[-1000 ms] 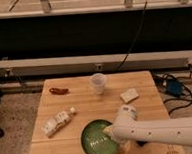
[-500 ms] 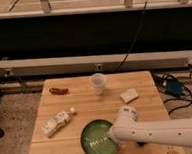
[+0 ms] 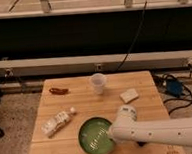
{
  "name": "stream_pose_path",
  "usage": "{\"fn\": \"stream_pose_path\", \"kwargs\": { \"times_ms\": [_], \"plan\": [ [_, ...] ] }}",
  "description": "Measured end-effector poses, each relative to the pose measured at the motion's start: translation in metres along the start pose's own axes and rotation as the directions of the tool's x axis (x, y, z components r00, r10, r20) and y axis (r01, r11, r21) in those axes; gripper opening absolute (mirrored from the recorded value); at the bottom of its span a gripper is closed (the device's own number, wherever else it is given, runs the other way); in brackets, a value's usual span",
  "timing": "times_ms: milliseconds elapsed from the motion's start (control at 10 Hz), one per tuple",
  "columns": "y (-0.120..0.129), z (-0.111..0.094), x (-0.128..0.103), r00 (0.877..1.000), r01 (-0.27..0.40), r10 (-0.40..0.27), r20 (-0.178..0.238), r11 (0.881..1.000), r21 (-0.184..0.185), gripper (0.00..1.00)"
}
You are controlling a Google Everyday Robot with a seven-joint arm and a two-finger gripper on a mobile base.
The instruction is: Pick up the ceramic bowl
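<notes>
My arm comes in from the right edge, low across the near side of the table (image 3: 140,83), its white wrist bent toward the bowl (image 3: 96,138). My gripper (image 3: 112,135) sits at the bowl's right rim, fingers closing; the wrist hides them, so I cannot tell whether they pinch the rim. The bowl lies near the front edge, its right side covered.

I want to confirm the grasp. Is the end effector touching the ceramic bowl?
Cannot tell. In the camera view the end effector is at the right rim of the ceramic bowl, but the arm's white body hides any contact point.
</notes>
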Motion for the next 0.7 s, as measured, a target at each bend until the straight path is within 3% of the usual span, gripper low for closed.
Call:
{"fn": "stream_pose_path", "kwargs": {
  "times_ms": [700],
  "plan": [
    [-0.016,-0.02,0.003,0.999,0.026,-0.025,-0.02,1.0,0.011,0.09]
  ]
}}
